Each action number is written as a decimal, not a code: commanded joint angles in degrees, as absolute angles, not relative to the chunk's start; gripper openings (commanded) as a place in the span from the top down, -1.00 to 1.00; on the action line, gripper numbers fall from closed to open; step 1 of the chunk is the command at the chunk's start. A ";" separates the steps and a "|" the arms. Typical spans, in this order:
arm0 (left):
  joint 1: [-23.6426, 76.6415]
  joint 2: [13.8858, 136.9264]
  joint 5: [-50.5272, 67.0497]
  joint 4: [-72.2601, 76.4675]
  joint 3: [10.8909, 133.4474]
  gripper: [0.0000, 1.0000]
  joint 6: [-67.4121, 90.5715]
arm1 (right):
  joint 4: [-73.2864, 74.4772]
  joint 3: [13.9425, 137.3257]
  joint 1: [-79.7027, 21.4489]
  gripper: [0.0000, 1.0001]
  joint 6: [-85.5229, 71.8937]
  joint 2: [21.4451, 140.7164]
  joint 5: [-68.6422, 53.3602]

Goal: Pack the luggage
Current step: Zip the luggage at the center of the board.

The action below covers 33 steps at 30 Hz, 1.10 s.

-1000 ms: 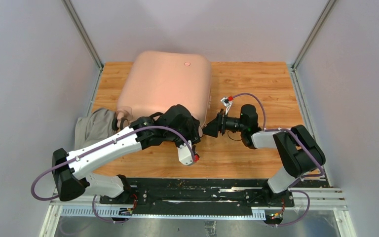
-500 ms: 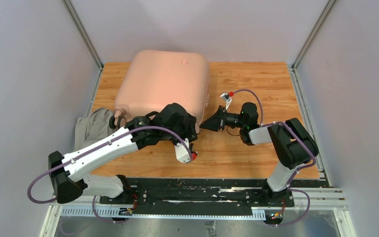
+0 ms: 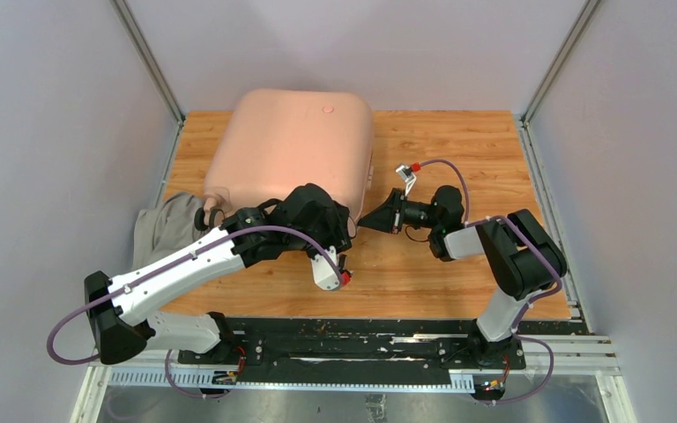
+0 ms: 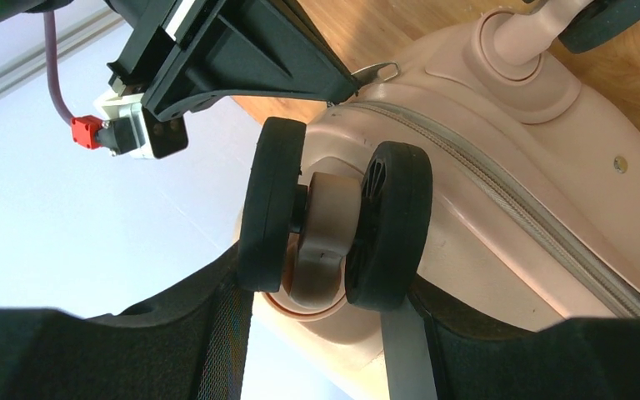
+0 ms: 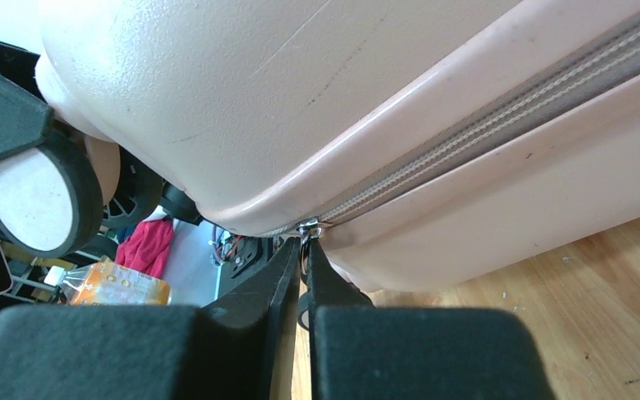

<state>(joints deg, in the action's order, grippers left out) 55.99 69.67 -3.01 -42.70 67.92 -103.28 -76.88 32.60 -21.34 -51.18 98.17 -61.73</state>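
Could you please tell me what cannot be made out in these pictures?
- Contents of the luggage: every view, the closed shell hides them.
- Grey cloth bundle: top view, partly covered by the left arm.
- Zipper pull: right wrist view, its tab is hidden inside the shut right end effector.
- Left end effector: top view, its own wrist covers the grip on the wheel.

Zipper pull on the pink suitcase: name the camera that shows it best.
Right wrist. There the zipper pull sits mid-frame, pinched in the right gripper at the luggage corner. Left wrist shows only its metal tab beside that gripper's tip. In the top external view it is too small to make out.
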 commanded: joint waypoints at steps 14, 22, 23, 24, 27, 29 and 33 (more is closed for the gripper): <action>55.46 64.66 -4.97 -30.31 74.57 1.00 -101.58 | -59.02 30.76 -22.19 1.00 -35.73 86.83 -54.32; 55.54 65.51 -5.30 -30.23 74.95 1.00 -101.19 | -48.94 29.09 -25.12 1.00 -28.94 76.70 -48.70; 55.55 65.75 -5.50 -29.97 75.17 1.00 -101.02 | -46.83 29.14 -25.67 1.00 -27.52 75.13 -47.76; 55.55 65.87 -5.61 -29.82 75.36 1.00 -100.74 | -43.70 29.37 -26.23 1.00 -25.91 73.63 -46.71; 55.68 66.43 -5.62 -29.88 75.81 1.00 -100.09 | -38.41 29.74 -27.10 1.00 -23.57 72.21 -46.28; 55.88 66.21 -5.39 -31.55 75.50 1.00 -101.03 | -38.16 29.48 -27.16 1.00 -23.87 72.63 -46.32; 56.26 64.79 -3.28 -39.88 73.94 1.00 -106.23 | -37.36 29.32 -27.11 1.00 -24.10 73.43 -45.67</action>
